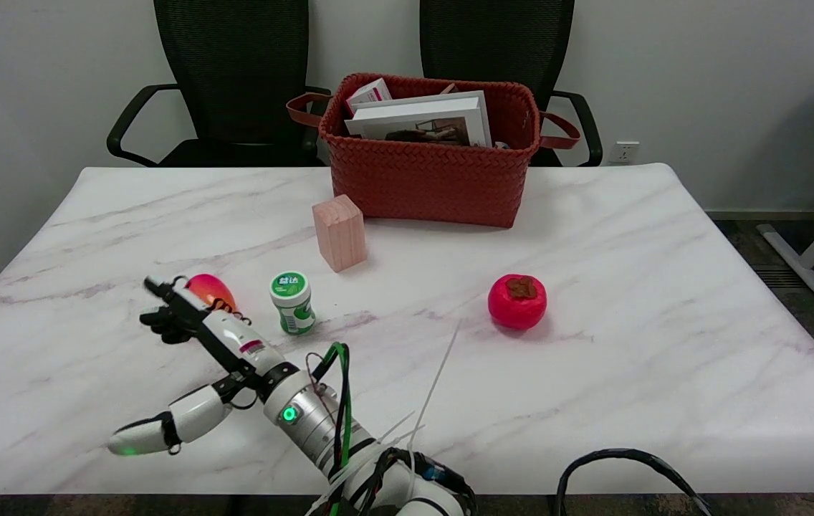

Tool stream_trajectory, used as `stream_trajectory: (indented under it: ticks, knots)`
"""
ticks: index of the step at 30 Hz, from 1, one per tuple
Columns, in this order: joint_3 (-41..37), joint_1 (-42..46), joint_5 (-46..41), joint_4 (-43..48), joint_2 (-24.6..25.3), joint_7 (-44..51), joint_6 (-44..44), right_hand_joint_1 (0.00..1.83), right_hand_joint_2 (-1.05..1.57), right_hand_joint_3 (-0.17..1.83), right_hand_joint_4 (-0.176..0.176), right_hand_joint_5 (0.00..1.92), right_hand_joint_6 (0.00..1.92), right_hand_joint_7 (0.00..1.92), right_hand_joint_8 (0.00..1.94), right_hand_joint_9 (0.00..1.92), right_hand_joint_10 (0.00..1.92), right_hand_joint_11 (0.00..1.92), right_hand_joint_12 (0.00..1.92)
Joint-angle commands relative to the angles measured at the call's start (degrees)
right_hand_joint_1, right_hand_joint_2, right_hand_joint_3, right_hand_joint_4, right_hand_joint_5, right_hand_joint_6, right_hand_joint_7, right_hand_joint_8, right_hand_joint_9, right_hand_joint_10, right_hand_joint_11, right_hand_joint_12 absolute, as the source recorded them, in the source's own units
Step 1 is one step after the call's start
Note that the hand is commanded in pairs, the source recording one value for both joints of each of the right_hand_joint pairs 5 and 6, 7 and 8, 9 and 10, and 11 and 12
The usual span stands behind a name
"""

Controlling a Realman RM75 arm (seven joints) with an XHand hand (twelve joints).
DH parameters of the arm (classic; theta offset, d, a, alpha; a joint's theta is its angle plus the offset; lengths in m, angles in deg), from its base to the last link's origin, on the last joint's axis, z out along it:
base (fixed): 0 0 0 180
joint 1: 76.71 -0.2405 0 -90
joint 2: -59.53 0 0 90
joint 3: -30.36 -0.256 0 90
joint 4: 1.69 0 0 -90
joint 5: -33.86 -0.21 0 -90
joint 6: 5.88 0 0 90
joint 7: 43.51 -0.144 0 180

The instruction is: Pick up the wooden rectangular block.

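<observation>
Robot hand (pixel 195 340) hovers empty, fingers apart, beside green-capped bottle (pixel 292 302); its cap reads 益达.

White marble-look table (pixel 593 373). Woven red basket (pixel 436 179) at the back; wooden block (pixel 340 232) just front-left of it, green-capped bottle (pixel 292 302) and mango (pixel 211 292) further front-left, red persimmon (pixel 517 301) front-right.

Office room: two black mesh office chairs (pixel 235 79) behind marble-topped table (pixel 629 301), wall socket (pixel 625 152), plain white wall.
</observation>
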Motion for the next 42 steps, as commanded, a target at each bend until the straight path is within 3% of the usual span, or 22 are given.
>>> stream_trajectory:
  ticks: [1, 12, 20, 23, 27, 30, 42]
  knots:
    - [-8.6, 3.6, 0.0, 9.6, -1.7, 1.5, 3.7, 1.02, 0.15, 0.18, 0.0, 0.0, 0.0, 0.47, 0.47, 0.48, 0.48, 0.43, 0.43]
    - [-11.9, 3.1, 0.0, 14.0, -2.5, 6.6, 2.5, 0.98, 0.13, 0.09, 0.0, 0.0, 0.0, 0.48, 0.48, 0.49, 0.49, 0.38, 0.38]
    - [-14.0, 2.9, 0.0, 16.0, -2.7, 9.2, 2.1, 0.98, 0.14, 0.04, 0.0, 0.0, 0.0, 0.46, 0.46, 0.48, 0.48, 0.19, 0.19]
    - [-14.5, 2.9, 0.0, 16.5, -2.8, 9.5, 2.1, 0.98, 0.14, 0.04, 0.0, 0.0, 0.0, 0.36, 0.36, 0.31, 0.31, 0.0, 0.0]
    - [-15.1, 2.9, 0.0, 16.8, -2.8, 9.6, 2.1, 0.98, 0.14, 0.03, 0.0, 0.0, 0.0, 0.19, 0.19, 0.01, 0.01, 0.0, 0.0]
    - [-16.0, 2.9, 0.0, 17.0, -2.8, 11.8, 2.1, 0.98, 0.13, 0.03, 0.0, 0.0, 0.0, 0.01, 0.01, 0.0, 0.0, 0.0, 0.0]
    - [-20.0, 2.9, -1.5, 18.2, -4.0, 21.5, -0.5, 0.98, 0.13, -0.04, 0.0, 0.0, 0.0, 0.0, 0.0, 0.0, 0.0, 0.0, 0.0]
